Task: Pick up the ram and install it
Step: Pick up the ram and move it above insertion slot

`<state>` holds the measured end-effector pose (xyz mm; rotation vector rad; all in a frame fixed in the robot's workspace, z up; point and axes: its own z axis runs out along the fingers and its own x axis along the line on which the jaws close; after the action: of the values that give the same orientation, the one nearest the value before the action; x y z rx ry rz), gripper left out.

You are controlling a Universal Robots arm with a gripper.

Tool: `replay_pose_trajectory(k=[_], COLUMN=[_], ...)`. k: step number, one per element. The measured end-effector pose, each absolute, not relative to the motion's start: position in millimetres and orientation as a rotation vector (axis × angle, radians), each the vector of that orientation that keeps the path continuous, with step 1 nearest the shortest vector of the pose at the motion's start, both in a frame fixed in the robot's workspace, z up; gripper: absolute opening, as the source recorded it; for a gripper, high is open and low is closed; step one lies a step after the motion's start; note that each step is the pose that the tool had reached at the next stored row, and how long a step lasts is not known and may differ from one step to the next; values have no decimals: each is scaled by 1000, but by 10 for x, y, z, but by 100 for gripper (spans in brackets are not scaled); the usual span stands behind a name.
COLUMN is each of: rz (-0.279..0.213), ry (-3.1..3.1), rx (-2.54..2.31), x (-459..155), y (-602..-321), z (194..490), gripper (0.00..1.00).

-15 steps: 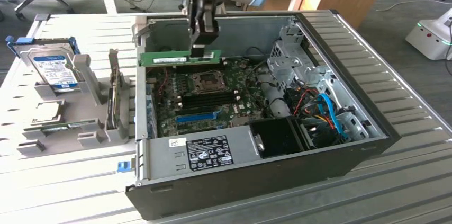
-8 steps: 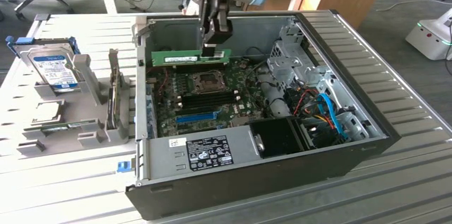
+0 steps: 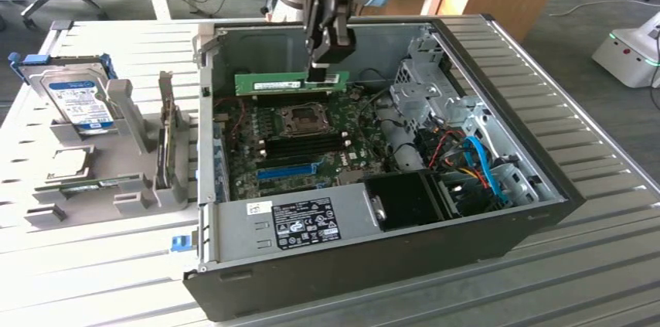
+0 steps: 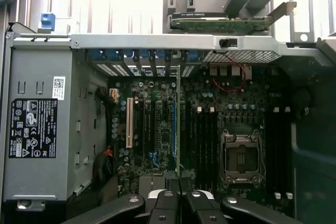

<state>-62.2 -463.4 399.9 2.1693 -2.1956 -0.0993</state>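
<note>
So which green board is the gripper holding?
The ram, the narrow stick in the gripper above the motherboard; the others sit in the grey rack outside the case.

Ram [image 3: 292, 81]: green, with a pale patch. Gripper [image 3: 324, 72]: black. Computer case [image 3: 433, 261]: dark grey shell. Inside the case, the motherboard [image 3: 309, 137] is dark green with one bright-blue slot [image 3: 287, 170]. The power supply [image 3: 243, 226] is plain grey and carries a black label [image 3: 303, 223] with white print. Table [image 3: 577, 281] under the case: pale grey, ribbed.
</note>
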Motion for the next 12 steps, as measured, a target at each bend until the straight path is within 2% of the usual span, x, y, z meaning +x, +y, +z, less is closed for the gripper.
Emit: replay_pose_trajectory(k=[12], rz=[-100], ry=[-2196], rx=[2171], x=[-583], y=[-4633], z=[3999], gripper=[12])
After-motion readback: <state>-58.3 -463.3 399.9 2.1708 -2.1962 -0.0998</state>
